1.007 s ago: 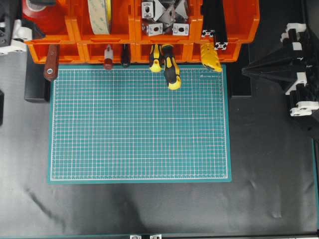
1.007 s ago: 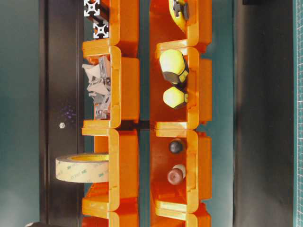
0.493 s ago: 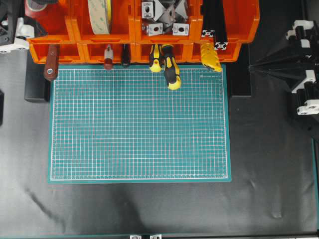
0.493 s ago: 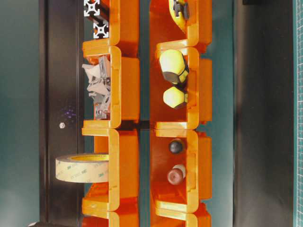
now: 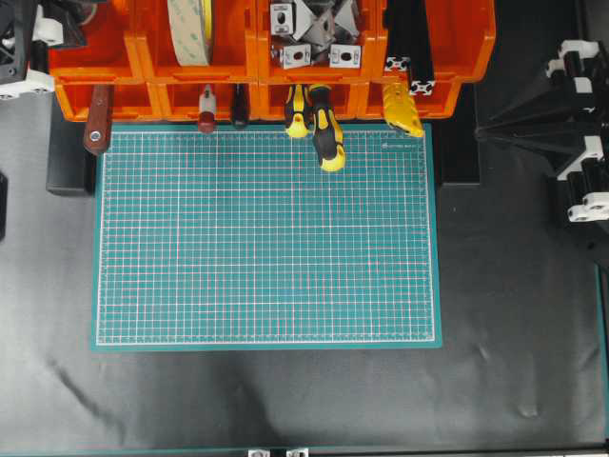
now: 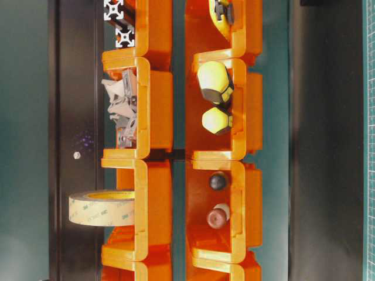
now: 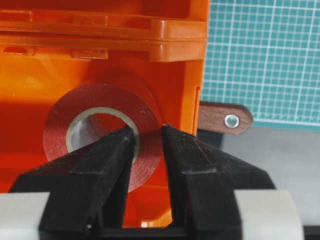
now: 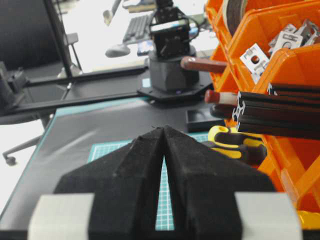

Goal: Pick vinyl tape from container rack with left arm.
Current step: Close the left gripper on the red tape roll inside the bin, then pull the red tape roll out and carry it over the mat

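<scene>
The vinyl tape (image 7: 102, 132) is lying inside the end bin of the container rack (image 7: 115, 45), at the far left corner of the counter (image 5: 285, 400) in the overhead view. The left pincer (image 7: 148, 137) is reaching down into that bin. One black finger is sitting inside the roll's pale core and the other is sitting outside its red wall, so the wall is passing between them. The fingers are standing narrowly apart around it, but whether they are pressing on the tape I cannot tell.

The right pincer (image 8: 164, 131) is hanging above the counter's right edge, well apart from the rack, with its fingertips meeting at a point and nothing between them.

A wooden handle (image 7: 225, 117) is jutting out from the rack's lower row just beside the tape's bin. The green cutting mat (image 5: 266, 233) is lying in the counter's middle, its far edge running under the rack's front row.
</scene>
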Robot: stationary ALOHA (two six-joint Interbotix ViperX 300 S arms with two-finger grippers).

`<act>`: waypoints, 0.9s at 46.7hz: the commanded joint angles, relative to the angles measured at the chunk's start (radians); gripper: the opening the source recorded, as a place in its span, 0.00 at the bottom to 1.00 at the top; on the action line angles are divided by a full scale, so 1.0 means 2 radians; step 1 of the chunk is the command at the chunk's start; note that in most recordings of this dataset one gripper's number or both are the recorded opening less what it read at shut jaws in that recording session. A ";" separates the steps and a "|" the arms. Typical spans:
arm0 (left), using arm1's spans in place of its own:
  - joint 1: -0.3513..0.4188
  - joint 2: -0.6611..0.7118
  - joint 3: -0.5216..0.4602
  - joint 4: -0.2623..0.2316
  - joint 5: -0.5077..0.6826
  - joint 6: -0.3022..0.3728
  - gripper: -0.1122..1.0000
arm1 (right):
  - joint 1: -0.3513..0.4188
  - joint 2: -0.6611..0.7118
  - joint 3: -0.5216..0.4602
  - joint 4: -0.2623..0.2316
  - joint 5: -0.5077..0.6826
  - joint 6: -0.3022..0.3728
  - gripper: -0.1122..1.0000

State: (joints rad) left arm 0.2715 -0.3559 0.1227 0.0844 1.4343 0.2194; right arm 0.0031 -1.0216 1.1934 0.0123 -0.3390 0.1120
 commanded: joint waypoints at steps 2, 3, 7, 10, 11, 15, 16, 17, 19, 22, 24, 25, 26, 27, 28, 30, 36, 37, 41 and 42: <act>0.005 -0.008 -0.031 0.001 0.001 0.006 0.27 | 0.001 0.002 -0.007 0.001 -0.002 0.000 0.10; 0.005 -0.008 -0.037 0.002 0.002 0.008 0.27 | 0.001 0.002 -0.007 0.001 -0.002 0.000 0.10; 0.003 -0.005 -0.069 0.001 0.014 0.010 0.27 | 0.001 0.002 -0.007 0.001 -0.002 0.000 0.10; -0.006 -0.001 -0.094 0.001 0.027 0.009 0.27 | 0.001 0.002 -0.007 0.001 -0.002 0.000 0.10; -0.011 0.001 -0.101 0.001 0.032 0.009 0.27 | 0.000 0.002 -0.007 0.001 -0.002 0.000 0.10; -0.035 0.010 -0.132 0.001 0.048 0.005 0.27 | 0.001 0.002 -0.007 0.001 -0.002 0.000 0.10; -0.043 0.012 -0.137 0.002 0.048 0.002 0.27 | 0.001 0.002 -0.007 0.001 -0.002 0.000 0.10; -0.051 0.014 -0.143 0.001 0.048 0.001 0.27 | 0.001 0.002 -0.007 0.001 -0.002 0.000 0.10; -0.067 0.017 -0.153 0.001 0.048 -0.005 0.27 | 0.000 0.002 -0.007 0.001 -0.002 0.000 0.10; -0.096 0.021 -0.163 0.001 0.044 -0.020 0.27 | 0.001 0.002 -0.007 0.001 -0.002 0.000 0.10; -0.123 0.027 -0.166 0.001 0.035 -0.036 0.27 | 0.001 0.002 -0.007 0.000 -0.002 0.000 0.10; -0.133 0.029 -0.165 0.001 0.029 -0.042 0.27 | 0.000 0.002 -0.007 0.001 -0.002 0.000 0.10; -0.145 0.030 -0.163 0.001 0.023 -0.049 0.27 | 0.001 0.002 -0.007 0.001 -0.002 0.000 0.10; -0.160 0.032 -0.161 0.001 0.012 -0.058 0.27 | 0.001 0.002 -0.007 0.001 -0.002 0.000 0.10; -0.171 0.034 -0.157 0.001 0.003 -0.064 0.27 | 0.001 0.002 -0.007 0.001 -0.002 0.000 0.10; -0.192 0.036 -0.149 0.001 -0.020 -0.074 0.27 | 0.001 0.002 -0.007 0.001 -0.002 0.000 0.10; -0.240 0.044 -0.100 0.001 -0.113 -0.091 0.27 | 0.000 0.001 -0.006 0.001 -0.002 0.000 0.10; -0.245 0.045 -0.091 0.001 -0.128 -0.094 0.27 | 0.001 0.001 -0.006 0.001 -0.002 0.000 0.10; -0.260 0.054 -0.052 0.001 -0.191 -0.096 0.27 | 0.001 0.001 -0.006 0.001 -0.002 0.000 0.10; -0.263 0.058 -0.042 0.000 -0.207 -0.097 0.27 | 0.001 0.001 -0.006 0.001 -0.002 0.000 0.10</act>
State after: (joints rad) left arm -0.2347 -0.2439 -0.0153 0.0844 1.1428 0.0307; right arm 0.0031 -1.0247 1.1934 0.0107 -0.3390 0.1120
